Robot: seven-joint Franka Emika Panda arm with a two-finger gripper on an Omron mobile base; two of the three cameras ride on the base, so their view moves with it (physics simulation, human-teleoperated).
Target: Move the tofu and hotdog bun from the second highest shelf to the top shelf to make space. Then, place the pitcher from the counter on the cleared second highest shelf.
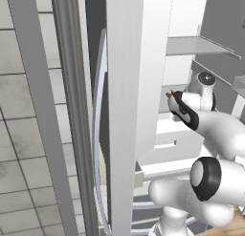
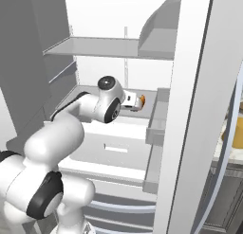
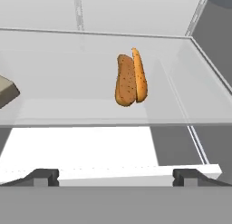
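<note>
Found the tofu at the far left of the hand view, cut by the frame edge and lying on the second highest shelf. Found the hotdog bun toward the middle of that same shelf, well apart from the tofu, lying lengthwise away from the hand with its other half along its right side. Saw the gripper low in that view with its two tips spread wide and nothing between them, short of the shelf's front edge and roughly lined up under the bun.

Judged the step in hand as the first one: reaching for the bun, with neither item yet lifted.

Picked out the top shelf in the right base view as a pale panel above the hand. Noted bare surface there at the left and a rounded grey door bin in front of it at the right.

Judged the next move to call for pushing forward and slightly down over the bun, closing across its narrow width, then lifting clear of the panel above before setting down.

Caught a yellow-orange shape at the far right past the door, possibly the pitcher, too cropped to be sure.
</note>
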